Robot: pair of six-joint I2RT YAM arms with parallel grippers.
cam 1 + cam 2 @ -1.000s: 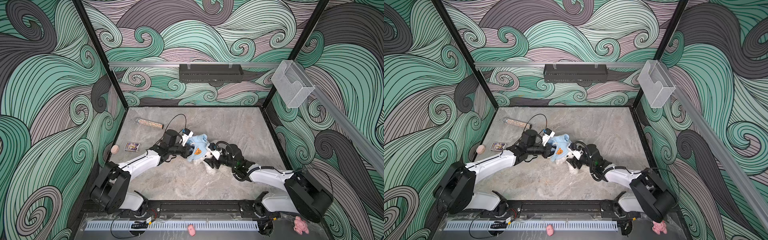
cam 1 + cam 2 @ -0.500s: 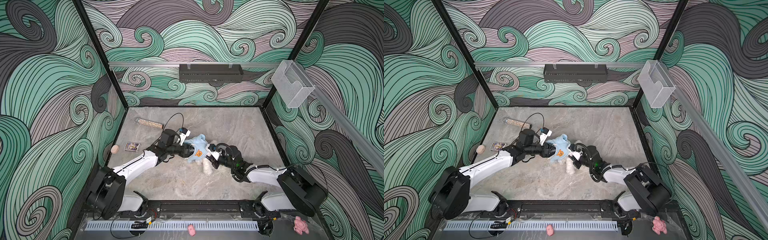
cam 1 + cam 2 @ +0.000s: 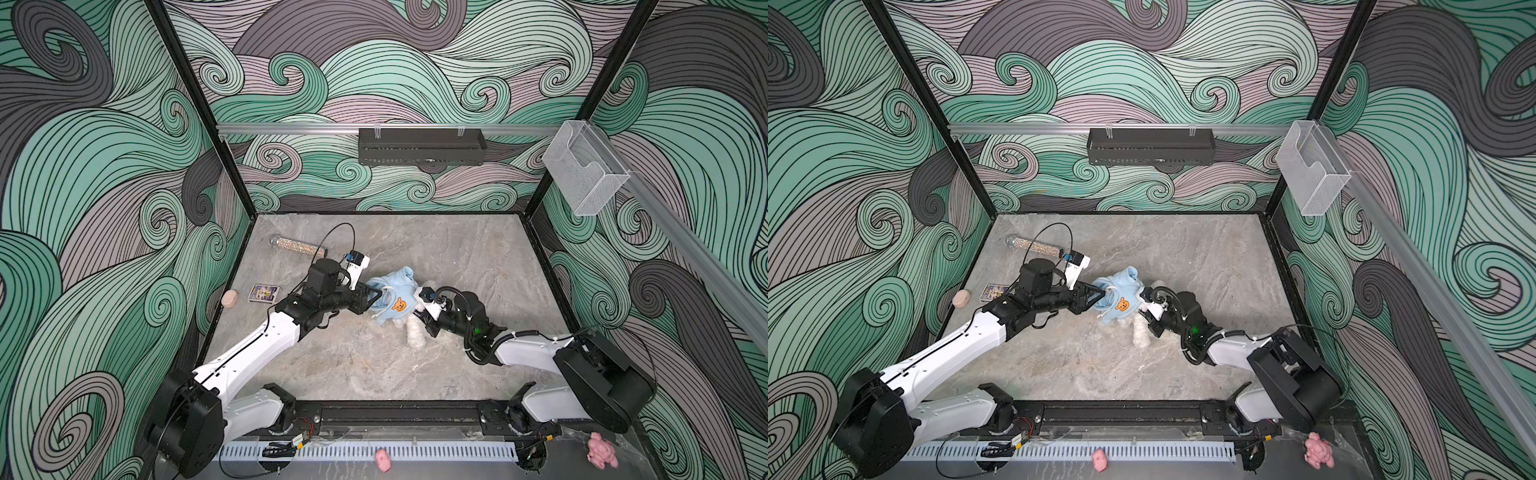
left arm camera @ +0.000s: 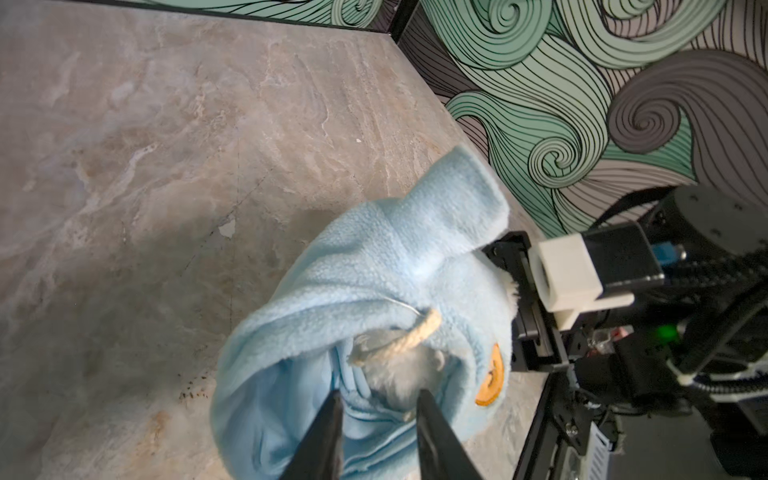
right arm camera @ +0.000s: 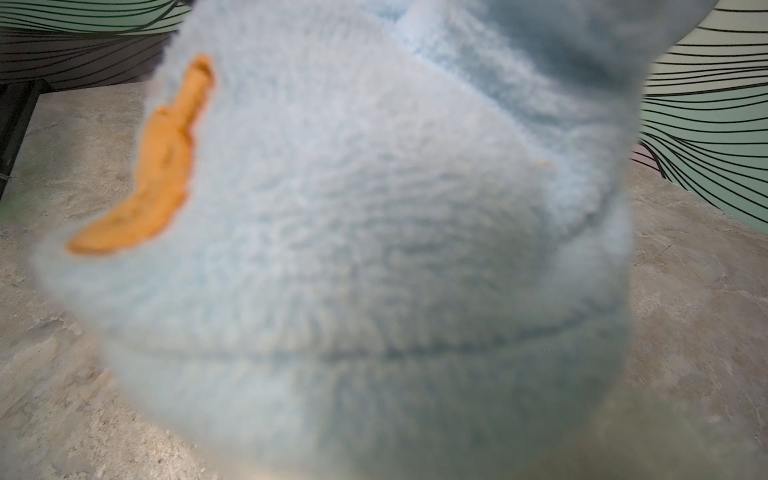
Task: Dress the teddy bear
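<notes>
At the table's (image 3: 374, 365) centre the teddy bear (image 3: 415, 334), in its blue hoodie (image 3: 395, 291), lies head ten o'clock, legs four; left gripper (image 3: 374, 296), nearer, stands part open, empty, at the hood rim at nine, while right gripper (image 3: 423, 321) crowds in at four, jaws hidden, can't tell.
</notes>
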